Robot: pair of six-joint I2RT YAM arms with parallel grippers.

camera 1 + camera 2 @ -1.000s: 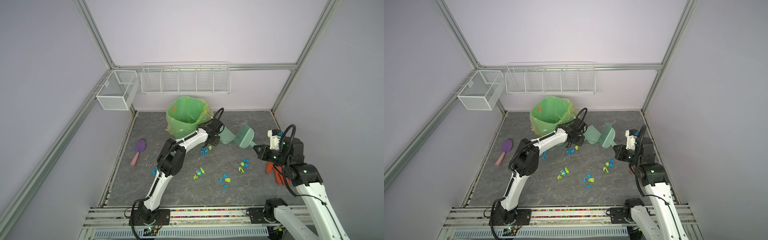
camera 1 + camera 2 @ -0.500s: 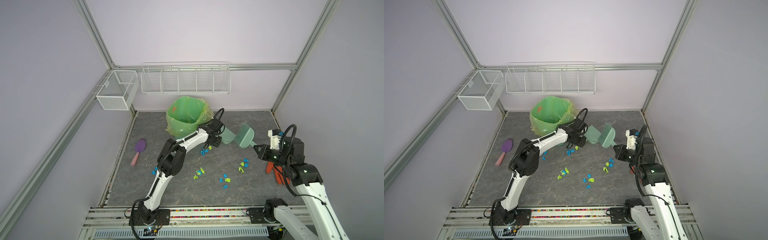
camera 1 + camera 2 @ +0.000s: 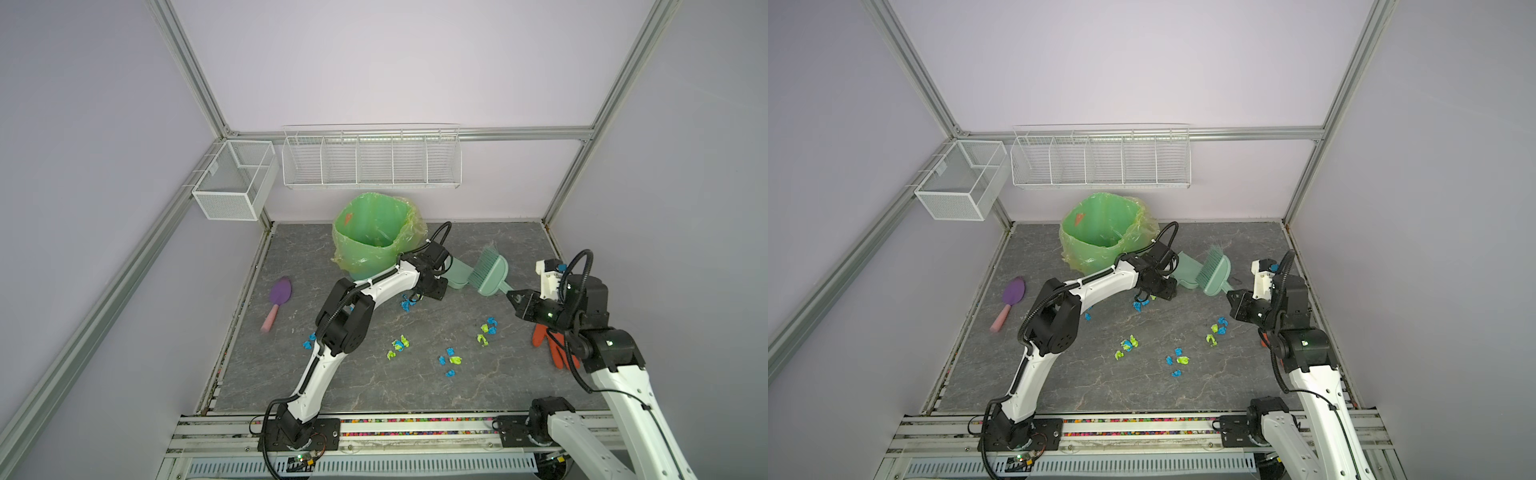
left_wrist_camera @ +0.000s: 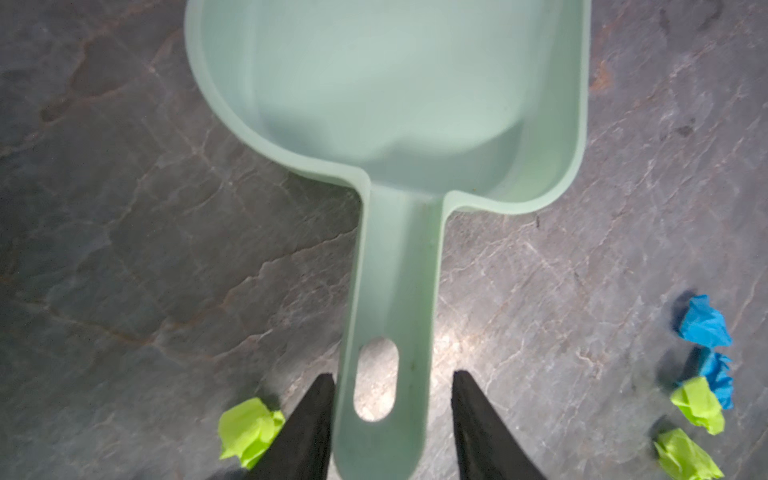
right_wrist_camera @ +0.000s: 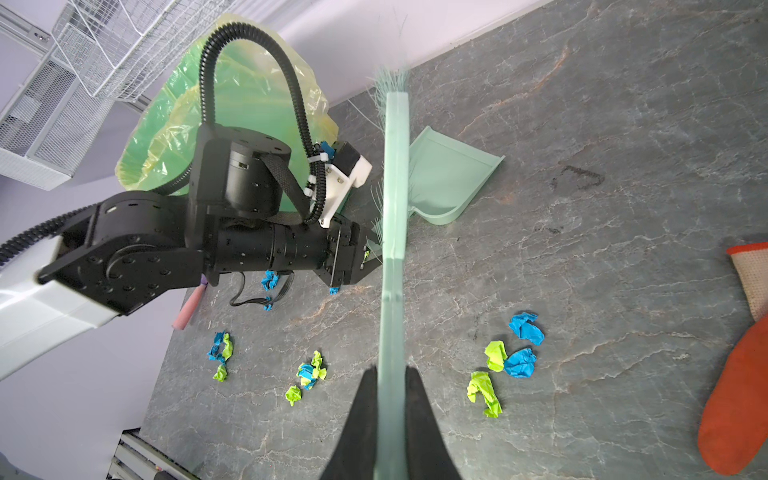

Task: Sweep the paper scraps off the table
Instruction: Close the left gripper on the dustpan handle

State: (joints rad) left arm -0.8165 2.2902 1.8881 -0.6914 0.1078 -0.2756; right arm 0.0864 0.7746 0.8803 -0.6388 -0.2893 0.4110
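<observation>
Several blue and lime paper scraps point(image 3: 451, 360) point(image 3: 1177, 360) point(image 5: 519, 357) lie scattered across the middle of the table point(image 3: 415, 395). A mint dustpan point(image 3: 459, 276) point(image 4: 395, 104) lies flat near the back. My left gripper point(image 4: 392, 374) point(image 3: 442, 284) straddles its handle, open: one finger touches the handle and the other stands apart from it. A lime scrap point(image 4: 249, 432) lies right beside that finger. My right gripper point(image 5: 392, 368) point(image 3: 512, 296) is shut on the handle of a mint brush point(image 5: 395, 208) point(image 3: 490, 272), whose bristles hang beside the dustpan's mouth.
A green bin lined with a bag point(image 3: 374, 241) stands at the back, just behind the left arm. An orange glove point(image 3: 548, 345) lies under the right arm. A purple, pink-handled brush point(image 3: 278, 301) lies at the left edge. Wire baskets point(image 3: 370, 158) hang on the walls.
</observation>
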